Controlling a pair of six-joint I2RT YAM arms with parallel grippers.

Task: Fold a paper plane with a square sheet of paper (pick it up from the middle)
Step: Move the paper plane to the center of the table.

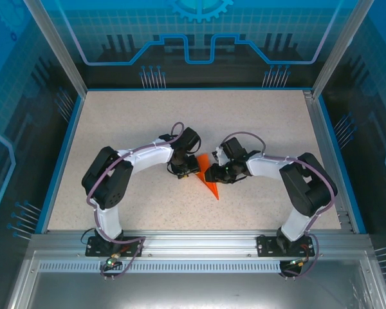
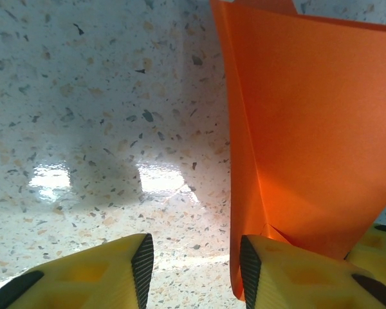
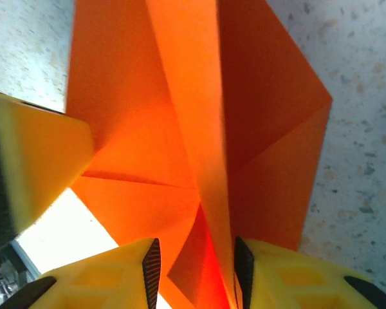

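The orange square sheet of paper point(image 1: 210, 181) is folded into a pointed paper plane shape, its tip toward the near edge, and sits between both grippers at mid-table. My left gripper point(image 1: 185, 170) is at its left side. In the left wrist view the jaws point(image 2: 196, 257) stand apart over bare table, and the paper's point(image 2: 309, 129) edge rests against the inner face of the right finger point(image 2: 289, 277). My right gripper point(image 1: 219, 172) is at the paper's right side. Its jaws point(image 3: 196, 264) straddle a raised fold of the paper point(image 3: 148, 96), which touches the right pad; a gap remains on the left.
The speckled table point(image 1: 116, 122) has a blue rim and dark, blue-patterned walls around it. A yellow finger of the left gripper point(image 3: 38, 161) presses close to the paper in the right wrist view. Both arms bend inward toward the middle.
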